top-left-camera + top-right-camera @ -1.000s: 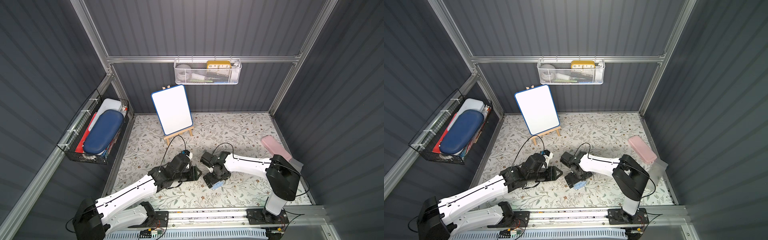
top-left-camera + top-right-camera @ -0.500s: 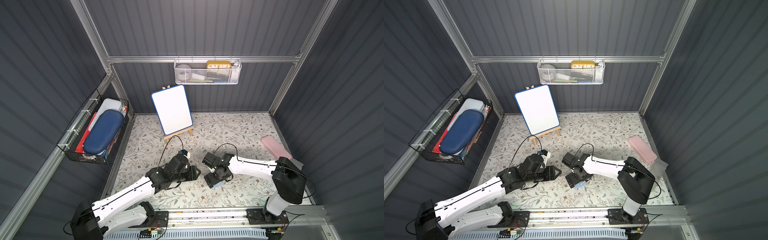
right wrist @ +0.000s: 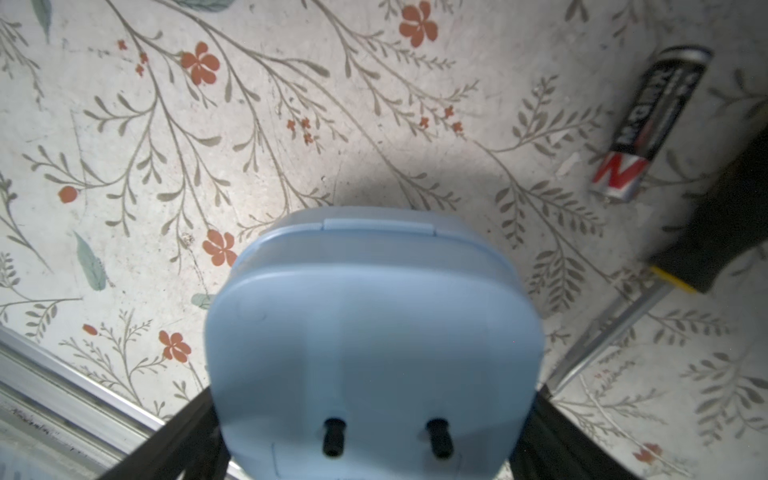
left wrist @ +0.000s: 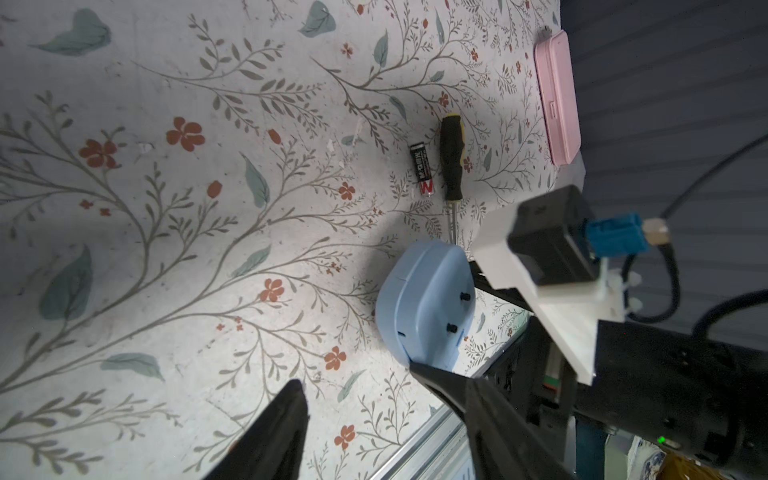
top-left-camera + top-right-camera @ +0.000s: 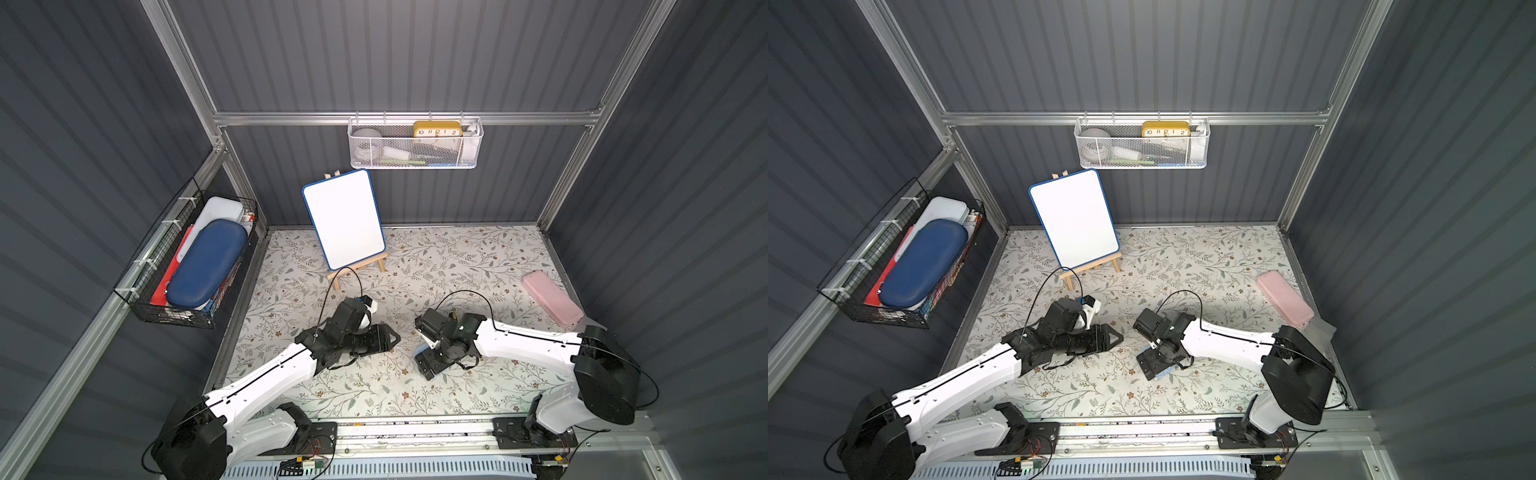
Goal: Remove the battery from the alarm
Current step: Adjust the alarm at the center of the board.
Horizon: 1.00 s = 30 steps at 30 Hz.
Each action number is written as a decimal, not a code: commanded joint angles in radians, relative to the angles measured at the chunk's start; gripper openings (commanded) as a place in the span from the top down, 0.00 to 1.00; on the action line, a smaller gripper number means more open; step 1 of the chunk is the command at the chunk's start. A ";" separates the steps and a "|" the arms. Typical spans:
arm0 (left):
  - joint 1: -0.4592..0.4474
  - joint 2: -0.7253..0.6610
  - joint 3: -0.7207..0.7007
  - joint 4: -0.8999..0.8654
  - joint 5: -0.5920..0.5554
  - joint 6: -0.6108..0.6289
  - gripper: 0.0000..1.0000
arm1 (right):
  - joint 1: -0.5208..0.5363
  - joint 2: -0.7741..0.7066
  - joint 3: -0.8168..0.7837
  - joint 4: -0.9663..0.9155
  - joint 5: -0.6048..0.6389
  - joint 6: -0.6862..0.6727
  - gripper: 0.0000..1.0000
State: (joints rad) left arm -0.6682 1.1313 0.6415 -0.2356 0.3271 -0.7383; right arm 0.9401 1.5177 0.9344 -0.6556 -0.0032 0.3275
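Note:
The light-blue alarm (image 3: 374, 332) stands between the black fingers of my right gripper (image 3: 372, 401), which is shut on its sides, its back with two black knobs facing the wrist camera. In both top views only blue slivers of the alarm (image 5: 424, 356) (image 5: 1163, 372) show under that right gripper (image 5: 430, 365) (image 5: 1154, 365). The battery (image 3: 652, 124) (image 4: 423, 168) lies loose on the floral mat, beside a black-and-yellow screwdriver (image 4: 451, 160) (image 3: 715, 232). My left gripper (image 4: 356, 375) (image 5: 390, 336) (image 5: 1115, 337) is open over bare mat, one fingertip close to the alarm (image 4: 424, 303).
A whiteboard on a wooden easel (image 5: 343, 220) stands at the back. A pink case (image 5: 550, 297) lies at the right edge. A white mesh basket (image 5: 415, 158) with a yellow clock hangs on the back wall, a black wire basket (image 5: 195, 266) on the left wall. A metal rail (image 5: 415, 432) runs along the front.
The right arm's elbow has swung to the right while its gripper stays round the alarm. The left gripper has kept its place and its jaws stand wider.

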 commanded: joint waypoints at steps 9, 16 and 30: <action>0.055 0.225 0.026 0.163 0.413 0.204 0.27 | 0.013 -0.049 -0.019 0.032 -0.003 -0.022 0.20; 0.058 0.314 0.055 0.194 0.419 0.225 0.17 | 0.021 -0.069 -0.026 0.035 -0.020 -0.030 0.19; 0.062 0.488 0.098 0.263 0.559 0.257 0.14 | 0.037 -0.104 -0.046 0.066 -0.016 -0.024 0.20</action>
State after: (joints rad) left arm -0.6132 1.6089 0.7174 0.0097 0.8337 -0.5190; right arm 0.9710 1.4269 0.9028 -0.6060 -0.0189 0.3050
